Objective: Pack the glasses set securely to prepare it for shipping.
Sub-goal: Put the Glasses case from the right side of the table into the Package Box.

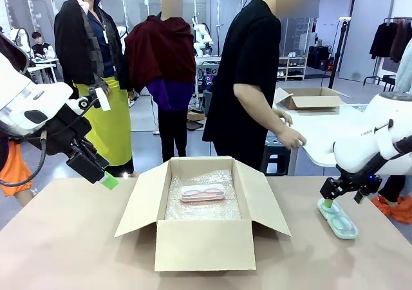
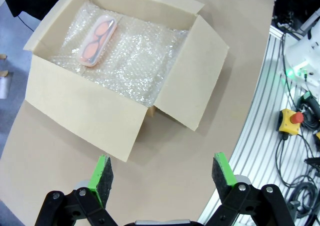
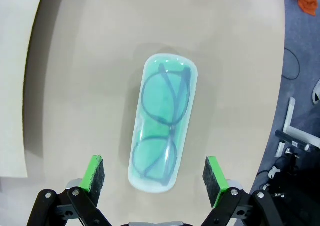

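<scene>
Front view puts the pink case (image 1: 203, 193) at centre frame, lying flat on bubble wrap (image 1: 215, 208) inside the open cardboard box (image 1: 203, 245). I see the mint green case (image 1: 338, 218) on the table (image 1: 64, 238) at lower right, outside the box. My right gripper (image 3: 155, 173) hangs over it, jaws spread wide to either side of its lower end, gripping nothing. At mid left, my left gripper (image 2: 162, 173) is also wide open and empty, clear of the box.
</scene>
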{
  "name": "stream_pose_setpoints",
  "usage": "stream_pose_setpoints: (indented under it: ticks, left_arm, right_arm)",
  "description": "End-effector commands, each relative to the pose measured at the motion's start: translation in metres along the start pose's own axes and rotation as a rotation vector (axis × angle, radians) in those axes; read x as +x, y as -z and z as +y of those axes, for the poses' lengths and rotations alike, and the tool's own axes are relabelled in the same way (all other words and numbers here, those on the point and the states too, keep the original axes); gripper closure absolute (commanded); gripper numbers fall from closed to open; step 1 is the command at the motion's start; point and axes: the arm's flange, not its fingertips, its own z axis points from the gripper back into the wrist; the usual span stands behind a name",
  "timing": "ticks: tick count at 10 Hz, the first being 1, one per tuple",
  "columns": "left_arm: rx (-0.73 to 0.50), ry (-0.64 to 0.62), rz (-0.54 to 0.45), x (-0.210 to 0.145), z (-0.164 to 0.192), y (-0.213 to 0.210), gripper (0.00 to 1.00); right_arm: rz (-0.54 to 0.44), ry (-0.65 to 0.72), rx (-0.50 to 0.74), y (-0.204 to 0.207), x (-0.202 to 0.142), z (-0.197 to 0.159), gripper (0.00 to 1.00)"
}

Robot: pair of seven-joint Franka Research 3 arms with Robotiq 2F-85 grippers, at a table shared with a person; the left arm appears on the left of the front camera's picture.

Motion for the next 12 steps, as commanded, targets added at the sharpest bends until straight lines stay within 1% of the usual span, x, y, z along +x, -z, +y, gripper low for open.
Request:
stream_pose_setpoints:
  ticks: [1,2,3,5,6,8,12]
  left_arm:
    - [-0.007,-0.016,0.007,0.0,-0.002,-0.002,0.0]
    - [-0.007,-0.016,0.007,0.0,-0.002,-0.002,0.0]
    - [-0.007,-0.016,0.007,0.0,-0.002,-0.002,0.0]
    - [-0.007,-0.016,0.007,0.0,-0.002,-0.002,0.0]
    - [-0.007,-0.016,0.007,0.0,-0.002,-0.002,0.0]
    - [-0.007,-0.016,0.007,0.0,-0.002,-0.002,0.0]
    - [-0.007,-0.016,0.007,0.0,-0.002,-0.002,0.0]
  right_arm:
    - [0.001,0.052,-0.053,0.017,0.011,0.007,0.0]
    - [-0.014,0.082,-0.053,0.029,0.014,0.006,0.0]
    - [0.001,0.092,-0.045,0.038,0.016,0.004,0.0]
    - [0.019,0.093,-0.067,0.052,0.02,0.003,0.0]
    - [0.033,0.102,-0.051,0.061,0.022,0.002,0.0]
    - [0.03,0.105,-0.05,0.063,0.022,0.002,0.0]
    - [0.059,0.105,-0.063,0.065,0.022,0.002,0.4]
